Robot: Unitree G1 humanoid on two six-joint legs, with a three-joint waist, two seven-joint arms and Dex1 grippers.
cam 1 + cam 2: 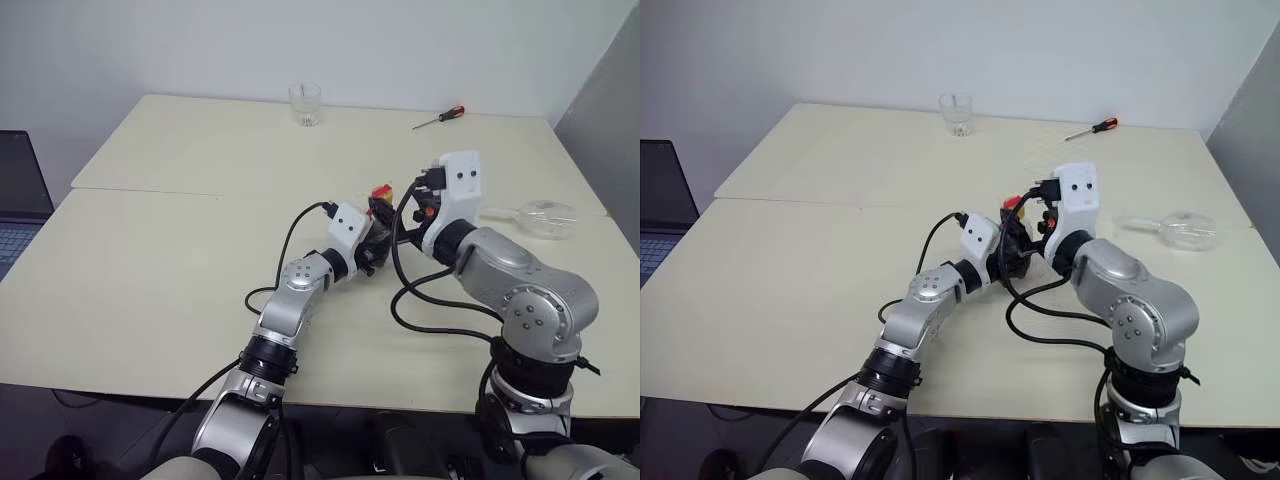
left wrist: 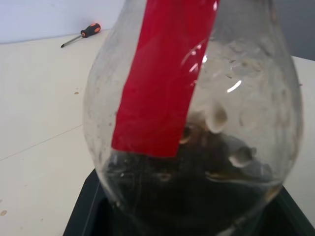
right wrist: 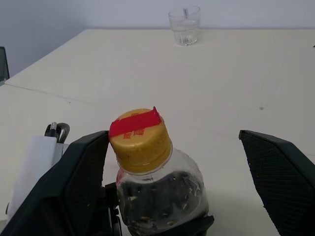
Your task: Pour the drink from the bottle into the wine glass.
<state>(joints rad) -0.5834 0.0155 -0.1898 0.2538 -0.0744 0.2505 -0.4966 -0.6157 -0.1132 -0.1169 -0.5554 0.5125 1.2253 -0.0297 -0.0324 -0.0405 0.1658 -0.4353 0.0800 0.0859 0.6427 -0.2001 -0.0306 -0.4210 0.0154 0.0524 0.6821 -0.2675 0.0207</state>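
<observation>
You are holding the light, slick, squeezable plastic bottle [image 3: 160,191] by its bulbous body in the left gripper [image 1: 372,250] above the table [image 1: 150,280], while the right gripper [image 3: 179,162], jaws spread wide, is flanking the yellow cap [image 3: 140,140], your next hold.

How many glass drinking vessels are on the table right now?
2. A short tumbler stands near the table's far edge, left of the screwdriver. The wine glass lies on its side near the right edge, beyond the right arm. The arms could hide others.
</observation>
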